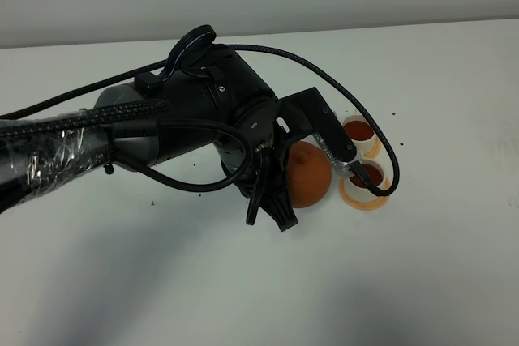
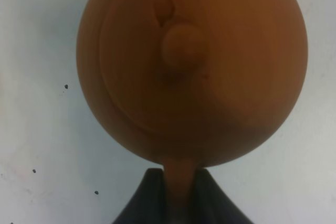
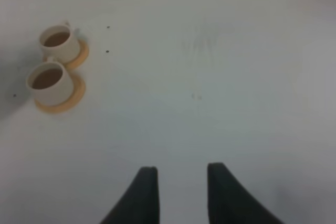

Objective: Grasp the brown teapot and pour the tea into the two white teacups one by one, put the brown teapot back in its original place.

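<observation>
Both white teacups (image 3: 52,62) are filled; the brown teapot (image 1: 309,173), handle clamped by the left fingers (image 2: 207,203), remains to be returned. Right fingers (image 3: 144,192) stand apart, empty.

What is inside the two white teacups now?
Both small white cylindrical teacups hold reddish-brown tea. How deep it goes cannot be seen from above.

At the centre of the overhead frame, a round reddish-brown matte clay teapot (image 1: 309,173) shows an even orange-brown, with no pattern. Right of it, two small white cylindrical teacups (image 1: 360,132) (image 1: 369,176) hold clear reddish-brown tea (image 3: 47,77) and stand on thin orange round coasters (image 3: 73,95). The arm on the left is glossy black with black braided cables (image 1: 324,73). The white tabletop (image 1: 454,265) carries scattered dark specks.
</observation>
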